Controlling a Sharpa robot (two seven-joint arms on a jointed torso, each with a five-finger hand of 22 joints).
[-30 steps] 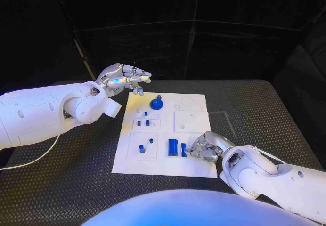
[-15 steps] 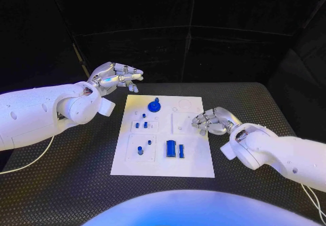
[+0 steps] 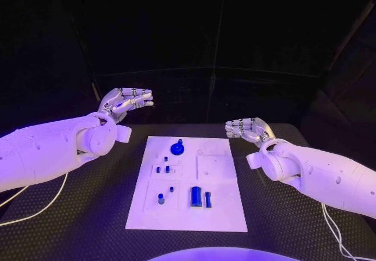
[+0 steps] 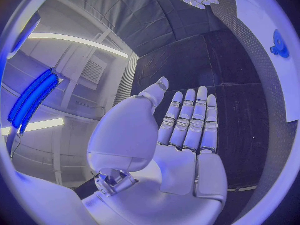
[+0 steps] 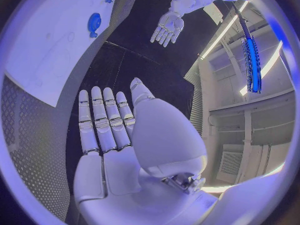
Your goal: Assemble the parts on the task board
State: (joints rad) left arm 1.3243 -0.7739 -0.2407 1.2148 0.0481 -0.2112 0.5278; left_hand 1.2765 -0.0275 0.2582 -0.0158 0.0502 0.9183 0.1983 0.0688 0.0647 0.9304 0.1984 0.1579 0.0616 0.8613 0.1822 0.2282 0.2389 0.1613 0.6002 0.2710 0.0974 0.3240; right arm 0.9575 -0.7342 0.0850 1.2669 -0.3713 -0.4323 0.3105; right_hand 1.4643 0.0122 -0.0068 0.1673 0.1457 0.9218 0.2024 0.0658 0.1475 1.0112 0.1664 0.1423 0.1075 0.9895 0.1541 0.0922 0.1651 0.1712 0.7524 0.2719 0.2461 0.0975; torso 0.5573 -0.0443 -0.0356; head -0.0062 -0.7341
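One white task board (image 3: 219, 209) lies in the middle of the black surface (image 3: 298, 217), its long side running near to far. On it the head view shows one round blue knob-like part (image 3: 177, 148) at the far end, a cluster of small blue pegs (image 3: 162, 169) left of centre, two more small pegs (image 3: 161, 199) in the near-left panel, and a pair of upright blue bars (image 3: 198, 197) side by side just right of them. Exact peg count in the cluster is too small to tell. No writing or label can be read anywhere.

The left robot hand (image 3: 124, 101) is raised beyond the far-left corner of the board, released, fingers straight and together, grasping nothing. The right robot hand (image 3: 246, 129) is lifted off to the far right of the board, likewise released and empty.

A second ago the right robot hand was down at the near-right edge of the board beside the blue bars; it has since risen and pulled away. The left robot hand has lifted up and back from the knob end.
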